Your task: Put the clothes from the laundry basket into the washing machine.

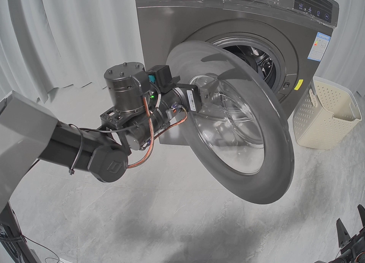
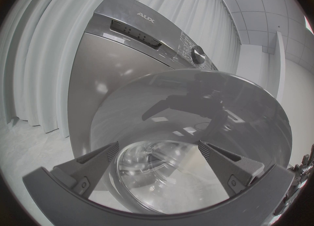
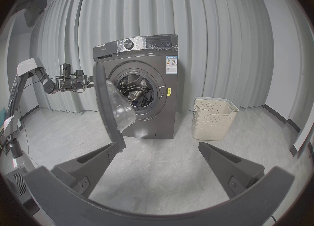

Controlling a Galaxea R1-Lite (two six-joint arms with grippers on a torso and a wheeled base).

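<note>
Door half open, and a push on it could slip

The grey front-loading washing machine [image 1: 167, 28] has its round glass-bowled door [image 1: 266, 153] half open, with the cream perforated plastic laundry basket [image 1: 323, 123] near its right. The left gripper [image 2: 157, 146], spread wide and empty, faces the door's glossy outside and may skid if it pushes. The right gripper [image 3: 157, 146] hangs low, spread and empty. The dark clothes [image 3: 140, 98] lie in the drum, where a trailing hem could catch the seal.
</note>
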